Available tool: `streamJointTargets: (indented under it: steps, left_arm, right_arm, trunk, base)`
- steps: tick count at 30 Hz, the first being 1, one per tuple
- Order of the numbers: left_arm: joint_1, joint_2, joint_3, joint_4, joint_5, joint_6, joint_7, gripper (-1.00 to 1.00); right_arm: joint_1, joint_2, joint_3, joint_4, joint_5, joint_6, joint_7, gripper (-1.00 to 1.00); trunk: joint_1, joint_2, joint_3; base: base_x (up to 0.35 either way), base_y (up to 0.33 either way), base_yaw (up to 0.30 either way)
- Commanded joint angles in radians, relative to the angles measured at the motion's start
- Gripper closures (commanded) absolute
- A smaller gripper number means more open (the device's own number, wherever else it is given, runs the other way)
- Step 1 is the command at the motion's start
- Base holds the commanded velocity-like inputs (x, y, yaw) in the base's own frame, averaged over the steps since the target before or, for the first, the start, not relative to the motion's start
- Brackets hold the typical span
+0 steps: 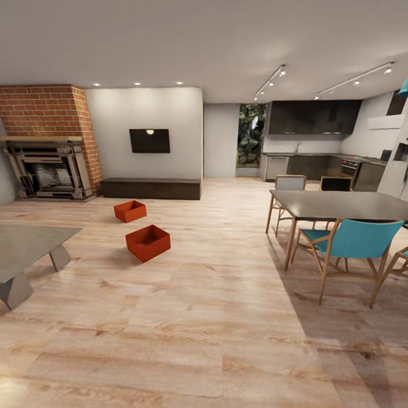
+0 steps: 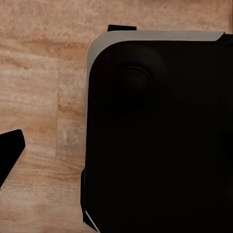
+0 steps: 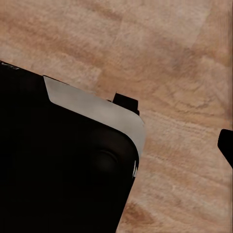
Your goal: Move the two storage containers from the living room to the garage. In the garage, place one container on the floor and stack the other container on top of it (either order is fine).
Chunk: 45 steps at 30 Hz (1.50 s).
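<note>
From the head view we saw the living room, its plank floor point(image 1: 215, 317) running ahead of us. The two bins sat on that floor, left of centre and well apart from us: the near bin point(image 1: 148, 242) stood tilted on the planks, and the far bin point(image 1: 130, 211) lay just beyond it, close but not touching. Behind them a low cabinet point(image 1: 151, 188) ran along the wall under a black TV point(image 1: 149, 140), with a brick fireplace point(image 1: 50, 141) to the left. A grey table point(image 1: 22, 249) edged in at the left. To the right stood a dark dining table point(image 1: 345, 205) with a blue chair point(image 1: 354, 243) drawn up to it, and a kitchen point(image 1: 317, 147) beyond.

In the left wrist view we looked down on the planks point(image 2: 43, 97). A large black body with a pale rim point(image 2: 160, 141) covered most of the picture, and a dark tip point(image 2: 10, 155) showed at one edge. We could not tell how far the left gripper stood open, nor whether it held anything.

The right wrist view was much the same: planks point(image 3: 174, 58), a black body with a pale rim point(image 3: 63, 170), a dark tip point(image 3: 226, 145) at the edge. Of the right gripper's opening we could not tell either
</note>
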Motion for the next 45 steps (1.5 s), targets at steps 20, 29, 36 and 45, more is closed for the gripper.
streamJointTargets:
  steps: [20,29,36,45]
  left_arm:
    - [0.000,0.001,0.000,-0.001,0.007,-0.002,0.001,-1.00]
    - [0.000,0.001,0.000,-0.001,0.007,-0.002,0.001,-1.00]
    - [0.000,0.001,0.000,-0.001,0.007,-0.002,0.001,-1.00]
    - [0.000,0.001,0.000,-0.001,0.007,-0.002,0.001,-1.00]
  right_arm:
    - [-0.001,0.000,0.006,0.003,-0.011,-0.005,0.007,-1.00]
    - [-0.001,0.000,0.006,0.003,-0.011,-0.005,0.007,-1.00]
    - [-0.001,0.000,0.005,0.003,-0.011,-0.005,0.007,-1.00]
    - [-0.001,0.001,0.006,0.003,-0.011,-0.005,0.007,-1.00]
  trunk:
    - [0.001,0.000,-0.001]
    - [0.001,0.000,-0.001]
    - [0.001,0.000,-0.001]
    - [0.001,0.000,-0.001]
  base:
    - [0.324,0.000,0.000]
    - [0.324,0.000,0.000]
    - [0.324,0.000,0.000]
    - [0.324,0.000,0.000]
